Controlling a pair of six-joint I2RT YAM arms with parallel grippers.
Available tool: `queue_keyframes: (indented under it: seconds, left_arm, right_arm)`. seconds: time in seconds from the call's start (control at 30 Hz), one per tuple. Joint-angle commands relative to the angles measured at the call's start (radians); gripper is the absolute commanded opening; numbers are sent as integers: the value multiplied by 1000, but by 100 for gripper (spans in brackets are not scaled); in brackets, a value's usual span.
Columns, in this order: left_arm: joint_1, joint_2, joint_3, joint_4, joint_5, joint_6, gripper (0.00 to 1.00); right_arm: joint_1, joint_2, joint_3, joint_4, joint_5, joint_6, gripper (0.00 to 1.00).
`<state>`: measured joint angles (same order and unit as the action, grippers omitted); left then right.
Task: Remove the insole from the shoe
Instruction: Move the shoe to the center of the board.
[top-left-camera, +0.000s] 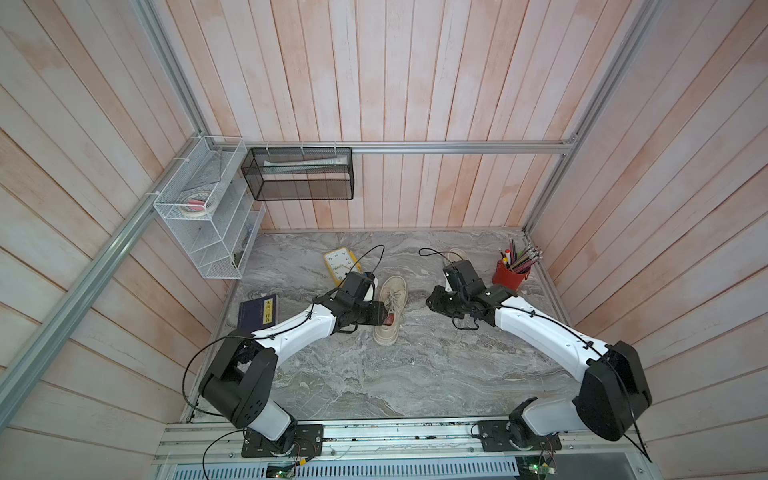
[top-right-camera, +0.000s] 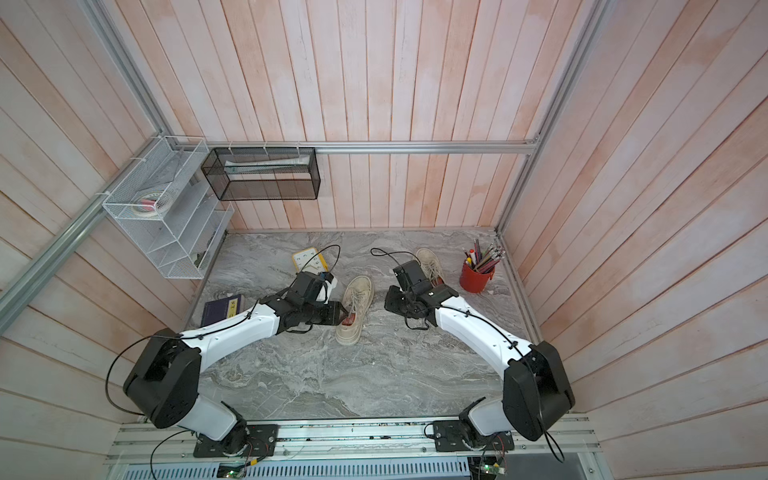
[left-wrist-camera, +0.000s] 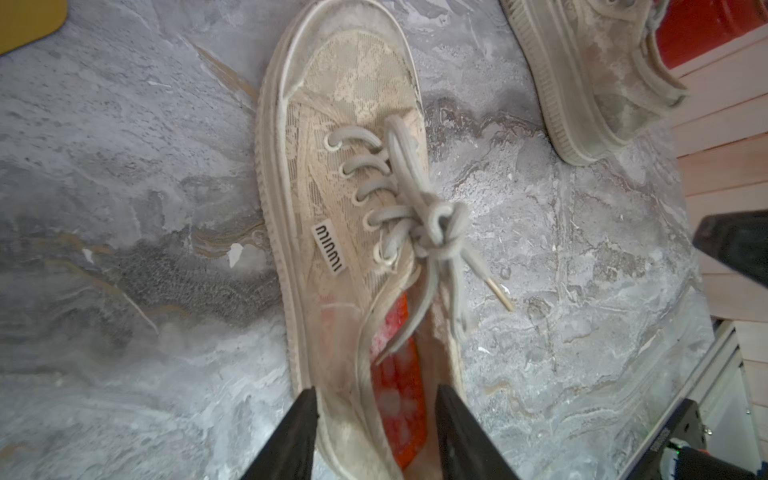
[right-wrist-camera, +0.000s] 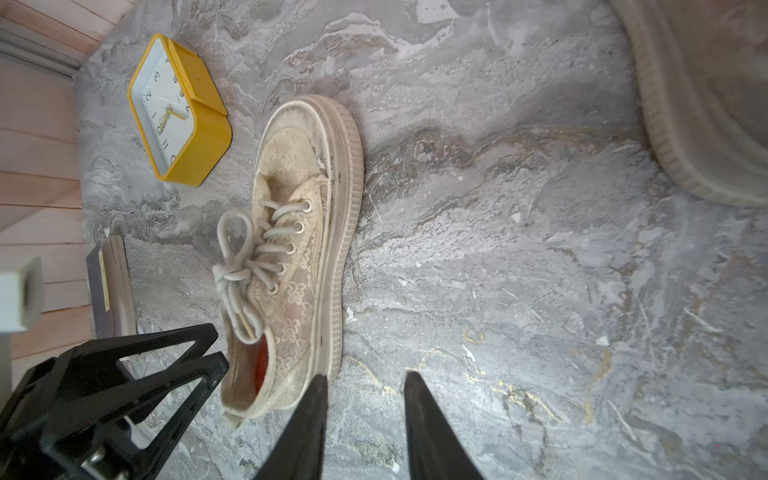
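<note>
A beige lace-up shoe (top-left-camera: 390, 309) (top-right-camera: 355, 309) lies on the marble table, toe pointing to the back. Its red insole (left-wrist-camera: 399, 395) (right-wrist-camera: 262, 357) shows inside the heel opening, partly under a lace end. My left gripper (left-wrist-camera: 376, 397) (top-left-camera: 384, 315) is at the heel opening with its jaws apart. One finger (left-wrist-camera: 307, 403) sits outside the shoe's side wall and the other over the far side of the opening, so wall and insole lie between them. My right gripper (right-wrist-camera: 365, 380) (top-left-camera: 430, 301) stands open over bare table just right of the shoe's heel, holding nothing.
A second beige shoe (top-left-camera: 455, 255) lies behind my right arm. A yellow clock (top-left-camera: 340, 264) sits behind the left gripper, a dark book (top-left-camera: 257, 311) at the left edge, and a red pencil cup (top-left-camera: 511, 276) at the back right. Wire baskets (top-left-camera: 208, 208) hang on the wall.
</note>
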<state>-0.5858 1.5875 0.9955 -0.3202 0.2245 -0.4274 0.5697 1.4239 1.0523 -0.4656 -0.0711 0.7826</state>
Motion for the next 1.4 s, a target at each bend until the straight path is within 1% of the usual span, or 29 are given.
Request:
queue_keyframes:
  seconds: [0.0, 0.03, 0.1, 0.13, 0.27, 0.33, 0.37, 0.47, 0.6, 0.67, 0.73, 0.77, 0.8, 0.87, 0.93, 1.0, 1.07, 1.13, 1.27, 1.37]
  left_arm:
    - [-3, 52, 51, -20, -31, 37, 48]
    - [-3, 74, 63, -24, -38, 39, 47]
    - [-3, 113, 84, -28, -55, 39, 42]
    - [-3, 130, 98, -32, -66, 37, 37]
    - [-3, 148, 113, -35, -118, -7, 12]
    - [-3, 127, 92, -17, -146, -47, 2]
    - [-3, 112, 77, -8, -165, -69, 0]
    - [0, 54, 16, 14, -226, -161, 0]
    - [22, -21, -64, 29, -278, -286, 0]
    - [39, -46, -98, 41, -269, -330, 0]
    - [49, -61, -122, 66, -238, -336, 0]
    - [49, -65, -129, 81, -219, -327, 1]
    - [49, -66, -130, 86, -203, -316, 7]
    - [49, -80, -127, 77, -172, -284, 26]
    - [49, -120, -139, 74, -163, -255, 40]
    - [49, -187, -161, 79, -159, -230, 49]
    - [50, -263, -183, 75, -170, -209, 53]
    - [58, -329, -203, 56, -183, -218, 54]
    - [88, -431, -224, -9, -242, -303, 53]
    - [126, -446, -252, 1, -252, -374, 52]
  right_arm:
    - [-27, -4, -13, 34, -39, -59, 34]
    - [-39, -1, -13, 45, -55, -69, 34]
    - [-59, 9, -10, 54, -78, -92, 34]
    - [-71, 15, -4, 54, -87, -107, 34]
    - [-93, 39, 22, 52, -123, -172, 33]
    - [-93, 50, 30, 66, -156, -223, 33]
    - [-93, 54, 31, 77, -175, -248, 33]
    - [-93, 69, 23, 122, -236, -306, 33]
    - [-90, 107, 39, 157, -303, -340, 32]
    - [-77, 130, 51, 180, -321, -344, 32]
    - [-61, 154, 72, 188, -323, -349, 32]
    - [-52, 166, 85, 186, -322, -350, 33]
    - [-45, 178, 96, 180, -323, -350, 32]
    - [-29, 203, 126, 162, -342, -354, 32]
    - [-15, 220, 153, 134, -354, -369, 32]
    - [-6, 224, 164, 111, -353, -389, 33]
    - [0, 212, 149, 119, -352, -409, 34]
    - [7, 194, 115, 158, -349, -423, 35]
    - [42, 185, 65, 241, -372, -478, 36]
    - [57, 216, 42, 329, -439, -484, 36]
